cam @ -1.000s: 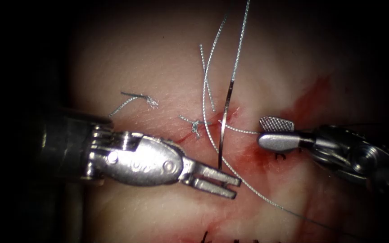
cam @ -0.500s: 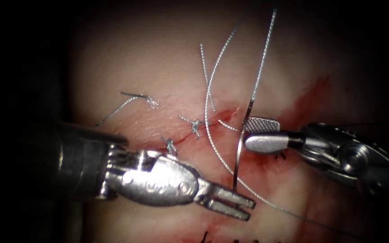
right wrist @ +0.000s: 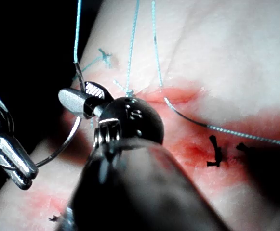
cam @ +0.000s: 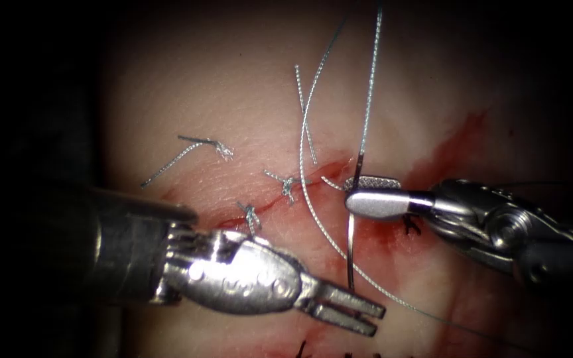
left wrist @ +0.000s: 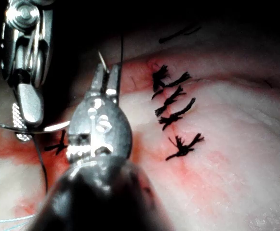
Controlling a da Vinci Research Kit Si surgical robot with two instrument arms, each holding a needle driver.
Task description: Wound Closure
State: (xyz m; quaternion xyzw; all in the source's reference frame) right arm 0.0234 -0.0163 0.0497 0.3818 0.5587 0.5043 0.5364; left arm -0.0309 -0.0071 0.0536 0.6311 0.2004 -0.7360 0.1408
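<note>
The tissue (cam: 233, 99) spreads pale across the endoscope view, its cut (cam: 286, 192) running slantwise through the middle with red fluid (cam: 379, 232) smeared along it and out toward 3 o'clock. The left tool (cam: 345, 314) enters from 9 o'clock and ends near 6 o'clock of the cut; its jaws stand slightly parted and hold the needle's lower end between them. The right tool (cam: 369, 195) enters from 3 o'clock, and its jaws are clenched on the needle (cam: 351, 245) near the end where the thread joins, on the right side of the cut. The needle stands almost upright between the two grips, free of the tissue, its lower end toward 6 o'clock; in the right wrist view its curve (right wrist: 62, 144) sweeps from the right tool's jaws toward the left tool (right wrist: 19, 171). The thread (cam: 369, 86) rises from the needle's upper end toward 12 o'clock, and another strand loops down across the cut toward 5 o'clock. Knotted stitches with cut ends (cam: 288, 184) sit along the cut, and one loose cut end (cam: 193, 147) lies at 10 o'clock.
</note>
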